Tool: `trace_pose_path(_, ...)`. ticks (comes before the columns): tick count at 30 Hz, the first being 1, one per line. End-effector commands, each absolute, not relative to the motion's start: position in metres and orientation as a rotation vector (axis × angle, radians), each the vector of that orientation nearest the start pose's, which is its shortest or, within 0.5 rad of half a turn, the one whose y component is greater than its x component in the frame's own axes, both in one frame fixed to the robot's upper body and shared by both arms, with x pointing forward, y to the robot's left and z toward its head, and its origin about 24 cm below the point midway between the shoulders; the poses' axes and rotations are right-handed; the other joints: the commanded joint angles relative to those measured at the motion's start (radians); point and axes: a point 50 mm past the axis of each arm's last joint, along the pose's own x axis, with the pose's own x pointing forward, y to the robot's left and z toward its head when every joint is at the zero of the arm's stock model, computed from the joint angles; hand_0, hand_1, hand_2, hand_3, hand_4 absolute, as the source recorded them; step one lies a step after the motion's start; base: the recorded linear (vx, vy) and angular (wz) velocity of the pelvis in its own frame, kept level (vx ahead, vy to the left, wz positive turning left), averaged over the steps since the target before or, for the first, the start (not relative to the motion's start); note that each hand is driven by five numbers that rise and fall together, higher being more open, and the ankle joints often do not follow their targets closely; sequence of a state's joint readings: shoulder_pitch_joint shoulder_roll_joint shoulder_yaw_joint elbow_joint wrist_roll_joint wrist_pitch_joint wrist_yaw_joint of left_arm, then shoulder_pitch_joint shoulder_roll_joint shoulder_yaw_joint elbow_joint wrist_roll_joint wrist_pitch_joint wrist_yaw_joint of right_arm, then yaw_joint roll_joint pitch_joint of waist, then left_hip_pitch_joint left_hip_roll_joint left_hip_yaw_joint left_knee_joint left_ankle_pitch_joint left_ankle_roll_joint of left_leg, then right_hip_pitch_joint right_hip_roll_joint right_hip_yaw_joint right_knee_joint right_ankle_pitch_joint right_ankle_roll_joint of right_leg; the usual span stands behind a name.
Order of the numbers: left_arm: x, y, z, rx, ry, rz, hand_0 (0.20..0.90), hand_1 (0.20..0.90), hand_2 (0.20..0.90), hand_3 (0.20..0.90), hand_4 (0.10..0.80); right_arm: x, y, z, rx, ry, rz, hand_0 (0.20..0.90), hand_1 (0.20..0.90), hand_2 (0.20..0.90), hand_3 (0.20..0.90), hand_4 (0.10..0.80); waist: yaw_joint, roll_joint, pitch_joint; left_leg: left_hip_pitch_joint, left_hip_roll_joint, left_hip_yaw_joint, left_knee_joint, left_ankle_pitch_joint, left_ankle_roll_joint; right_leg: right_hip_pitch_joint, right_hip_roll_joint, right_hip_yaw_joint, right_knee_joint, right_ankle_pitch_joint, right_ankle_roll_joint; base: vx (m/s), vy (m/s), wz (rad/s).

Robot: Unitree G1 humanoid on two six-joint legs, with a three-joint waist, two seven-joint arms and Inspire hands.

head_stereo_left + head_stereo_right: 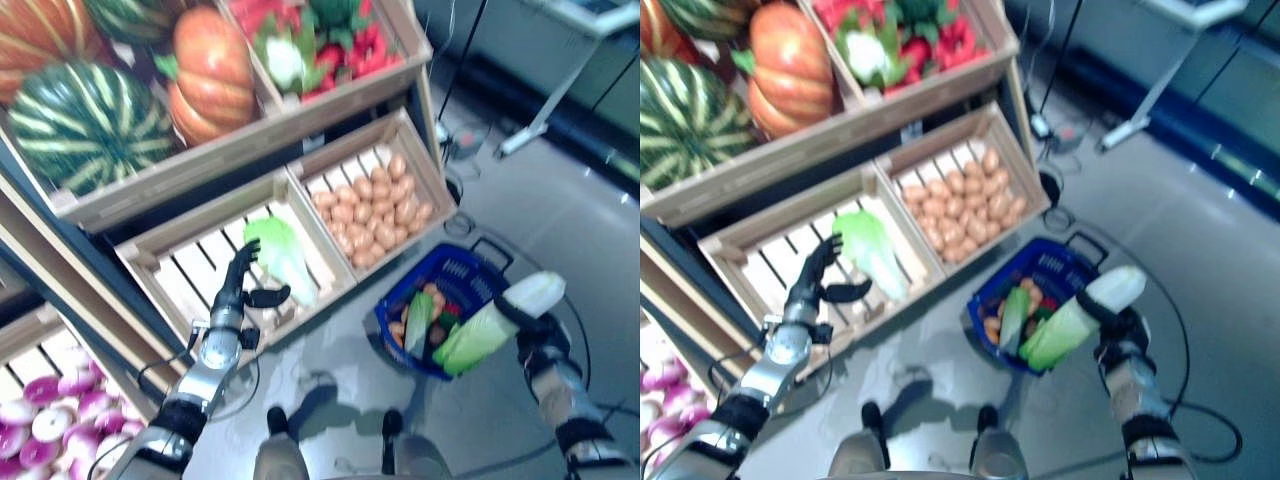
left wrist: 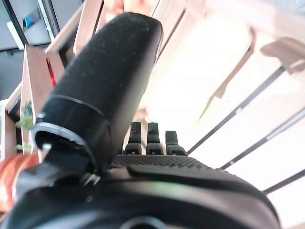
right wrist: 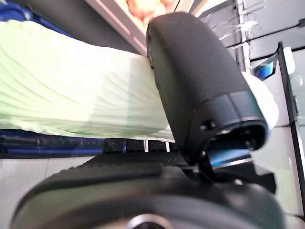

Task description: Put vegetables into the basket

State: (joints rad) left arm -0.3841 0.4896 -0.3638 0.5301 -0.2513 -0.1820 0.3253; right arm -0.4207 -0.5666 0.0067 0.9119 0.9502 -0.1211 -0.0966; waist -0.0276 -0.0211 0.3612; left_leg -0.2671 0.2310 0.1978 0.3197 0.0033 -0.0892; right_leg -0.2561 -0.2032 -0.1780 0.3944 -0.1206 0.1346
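Observation:
My right hand (image 1: 533,330) is shut on a long pale-green cabbage (image 1: 497,322), holding it tilted over the near rim of the blue basket (image 1: 462,270) on the floor. In the right wrist view the cabbage (image 3: 71,90) lies across the palm under the thumb (image 3: 200,81). The basket holds a green vegetable and several orange ones. A second cabbage (image 1: 277,256) lies in the lower left wooden crate (image 1: 190,262). My left hand (image 1: 240,285) is open, fingers straight, just left of that cabbage and over the crate's slats (image 2: 248,95).
A crate of potatoes (image 1: 375,205) sits right of the cabbage crate. The shelf above holds a watermelon (image 1: 90,125), pumpkins (image 1: 210,75) and red and green vegetables (image 1: 320,40). Purple-white vegetables (image 1: 40,420) fill a crate at lower left. A white stand's leg (image 1: 540,125) crosses the floor behind.

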Motion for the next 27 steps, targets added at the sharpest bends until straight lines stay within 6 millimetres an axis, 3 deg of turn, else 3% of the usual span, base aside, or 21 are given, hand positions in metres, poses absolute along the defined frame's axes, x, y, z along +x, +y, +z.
trace_pose_path(1,0.328,0.204,0.086,0.291,-0.196,0.122,0.900,0.900,0.900,0.900,0.800,0.311,-0.369,0.104,0.324,-0.138,-0.616,0.300,0.300,0.300,0.300,0.400,0.030,-0.001,-0.015,-0.097,0.048,-0.077,0.290,-0.196,-0.031,-0.028,-0.084,-0.007,0.144,-0.026,-0.038,-0.109,-0.041,0.14)
trace_pose_path(5,0.330,0.193,0.095,0.259,-0.242,0.077,0.900,0.900,0.900,0.900,0.800,0.316,-0.387,0.136,0.329,-0.206,-0.668,0.300,0.300,0.300,0.300,0.400,0.048,0.030,0.032,-0.215,0.032,-0.102,0.417,-0.245,-0.018,-0.155,-0.133,-0.013,0.311,-0.068,-0.045,-0.102,-0.038,0.26)
trace_pose_path(13,0.331,0.185,0.112,0.244,-0.333,0.048,0.900,0.900,0.900,0.900,0.800,0.326,-0.393,0.181,0.340,-0.309,-0.687,0.300,0.300,0.300,0.300,0.400,0.056,0.062,0.075,-0.362,-0.002,-0.137,0.586,-0.321,-0.007,-0.342,-0.196,0.029,0.513,-0.126,-0.039,-0.052,-0.008,0.17)
trace_pose_path(17,0.333,0.185,0.121,0.244,-0.367,0.054,0.900,0.900,0.900,0.900,0.800,0.328,-0.397,0.193,0.326,-0.299,-0.715,0.300,0.300,0.300,0.300,0.400,0.054,0.072,0.085,-0.410,-0.004,-0.147,0.652,-0.353,-0.005,-0.404,-0.210,0.051,0.578,-0.149,-0.039,-0.001,0.009,0.14)
trace_pose_path(18,0.334,0.185,0.122,0.244,-0.370,0.054,0.900,0.900,0.900,0.900,0.800,0.328,-0.398,0.192,0.326,-0.284,-0.719,0.509,0.509,0.509,0.509,0.540,0.054,0.074,0.084,-0.406,-0.003,-0.153,0.669,-0.384,-0.012,-0.404,-0.210,0.057,0.598,-0.176,-0.030,0.069,-0.010,0.00)
trace_pose_path(19,0.335,0.185,0.126,0.243,-0.377,0.052,0.900,0.900,0.900,0.900,0.800,0.327,-0.400,0.193,0.326,-0.272,-0.734,0.900,0.900,0.900,0.900,0.800,0.055,0.076,0.084,-0.413,-0.002,-0.154,0.677,-0.388,-0.011,-0.414,-0.213,0.059,0.608,-0.180,-0.029,0.076,-0.012,-0.01)
trace_pose_path(21,0.336,0.184,0.129,0.241,-0.388,0.047,0.900,0.900,0.900,0.900,0.800,0.327,-0.403,0.193,0.331,-0.260,-0.726,0.900,0.900,0.900,0.900,0.800,0.054,0.078,0.087,-0.427,-0.004,-0.151,0.674,-0.365,-0.004,-0.430,-0.217,0.056,0.605,-0.159,-0.038,-0.037,0.001,0.04)
trace_pose_path(22,0.338,0.183,0.132,0.241,-0.396,0.040,0.900,0.900,0.900,0.900,0.800,0.327,-0.404,0.192,0.329,-0.252,-0.716,0.900,0.900,0.900,0.900,0.800,0.055,0.081,0.086,-0.421,-0.004,-0.156,0.686,-0.392,-0.012,-0.428,-0.215,0.061,0.623,-0.184,-0.027,-0.087,0.003,0.07)
trace_pose_path(23,0.339,0.182,0.136,0.247,-0.406,0.032,0.900,0.900,0.900,0.900,0.800,0.329,-0.402,0.196,0.330,-0.258,-0.696,0.900,0.900,0.900,0.900,0.800,0.053,0.082,0.090,-0.430,-0.007,-0.153,0.671,-0.363,-0.006,-0.439,-0.216,0.059,0.610,-0.159,-0.034,0.063,-0.013,0.06)
trace_pose_path(26,0.341,0.182,0.140,0.254,-0.413,0.027,0.900,0.900,0.900,0.900,0.800,0.331,-0.402,0.198,0.310,-0.231,-0.689,0.900,0.900,0.900,0.900,0.800,0.051,0.081,0.088,-0.420,-0.002,-0.157,0.675,-0.387,-0.015,-0.435,-0.212,0.065,0.621,-0.182,-0.023,-0.006,0.000,0.00)
trace_pose_path(27,0.342,0.182,0.142,0.254,-0.418,0.034,0.900,0.900,0.900,0.900,0.800,0.332,-0.401,0.198,0.310,-0.216,-0.691,0.900,0.900,0.900,0.900,0.800,0.050,0.078,0.088,-0.425,-0.003,-0.153,0.657,-0.356,-0.008,-0.441,-0.212,0.060,0.603,-0.153,-0.031,-0.079,0.007,0.00)
